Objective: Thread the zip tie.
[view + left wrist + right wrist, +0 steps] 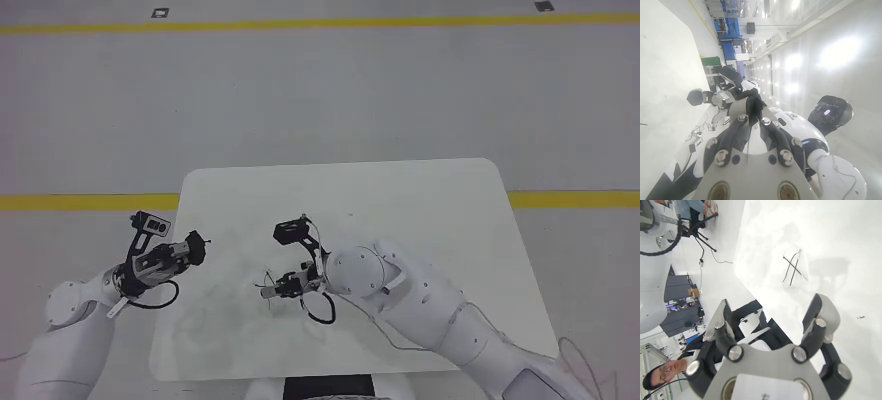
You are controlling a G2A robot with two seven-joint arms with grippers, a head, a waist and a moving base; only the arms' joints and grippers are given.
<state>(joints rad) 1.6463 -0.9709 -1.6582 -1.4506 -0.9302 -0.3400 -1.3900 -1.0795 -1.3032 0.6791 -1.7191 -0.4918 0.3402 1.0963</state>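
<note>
White tabletop (pixel 400 200) carries a few black zip ties (pixel 791 264) lying crossed on its surface. They sit just ahead of the right gripper (pixel 770 306), whose jaws are spread wide and touch none of them. Well apart, at the tabletop's edge, the left gripper (pixel 754 103) has its jaws pressed together on a thin black strand (pixel 748 147), seemingly another tie.

White table (pixel 420 200); yellow floor line (pixel 300 23) beyond it.

Table top (pixel 420 200) smooth, matt wht; zip ties (pixel 793 266) thin blk plastic
</note>
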